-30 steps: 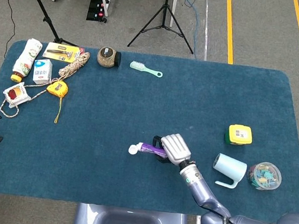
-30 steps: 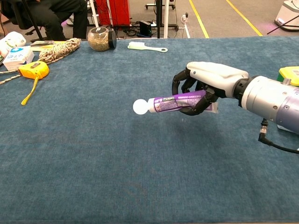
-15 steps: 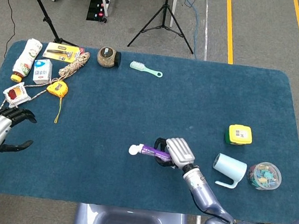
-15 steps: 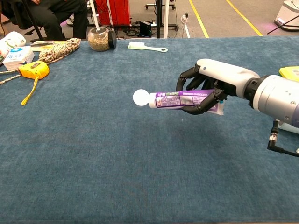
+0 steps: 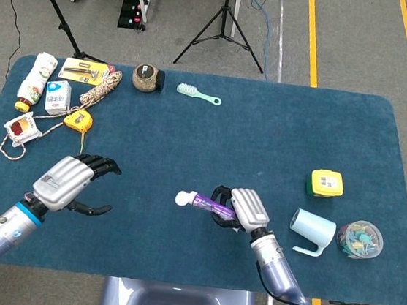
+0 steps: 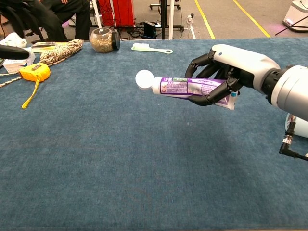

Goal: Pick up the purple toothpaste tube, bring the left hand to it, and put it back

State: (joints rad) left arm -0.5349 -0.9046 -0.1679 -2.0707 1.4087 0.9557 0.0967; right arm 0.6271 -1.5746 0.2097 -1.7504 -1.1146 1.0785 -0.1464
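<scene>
My right hand (image 5: 245,209) (image 6: 226,72) grips the purple toothpaste tube (image 5: 202,202) (image 6: 185,87) above the blue table (image 5: 263,144), lying roughly level with its white cap (image 5: 182,198) (image 6: 143,79) pointing left. My left hand (image 5: 71,180) hovers over the table's front left, fingers spread and curled with nothing in them, well to the left of the tube. In the chest view only the dark fingers (image 6: 13,52) of the left hand show at the left edge.
A yellow tape measure (image 5: 78,119), rope (image 5: 100,89), milk carton (image 5: 57,97), bottle (image 5: 35,80), jar (image 5: 146,77) and green brush (image 5: 198,94) lie at the back left. A yellow box (image 5: 325,184), light blue mug (image 5: 312,229) and container of clips (image 5: 360,239) sit at the right.
My left hand has swung in from the left edge toward the table's middle. My right hand has lifted the tube higher and slightly tilted it.
</scene>
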